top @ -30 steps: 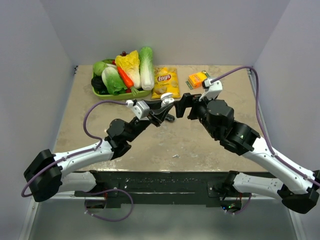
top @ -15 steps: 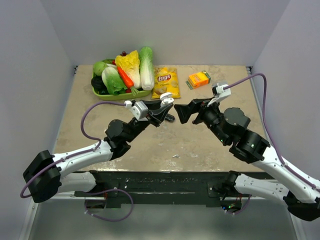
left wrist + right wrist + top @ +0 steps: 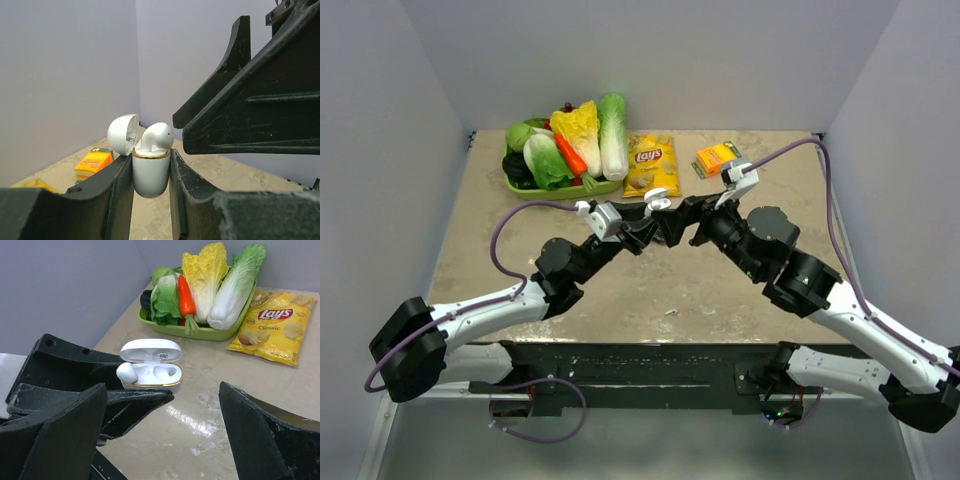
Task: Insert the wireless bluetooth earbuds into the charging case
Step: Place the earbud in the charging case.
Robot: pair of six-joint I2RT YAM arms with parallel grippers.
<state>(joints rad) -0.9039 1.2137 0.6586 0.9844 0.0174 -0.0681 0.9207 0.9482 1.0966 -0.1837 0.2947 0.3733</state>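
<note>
A white charging case [image 3: 150,175] with a gold rim is held above the table, its lid [image 3: 122,135] flipped open. My left gripper [image 3: 150,167] is shut on the case body. One white earbud [image 3: 126,373] stands in the left slot, sticking up out of it [image 3: 157,136]. The right slot [image 3: 168,372] is empty. My right gripper [image 3: 162,387] is open, with its wide-spread fingers just in front of and above the case [image 3: 150,377]. In the top view both grippers meet at mid-table, left [image 3: 655,218] and right [image 3: 682,213].
At the back left a green tray [image 3: 552,189] holds toy vegetables. A yellow Lay's bag [image 3: 651,165] and an orange box [image 3: 716,158] lie at the back. A small white scrap [image 3: 671,312] lies near the front edge. Walls close in on three sides.
My right gripper drew back to the right half a second ago and has now come in close to the case again, still open. The left gripper kept the case nearly still.
</note>
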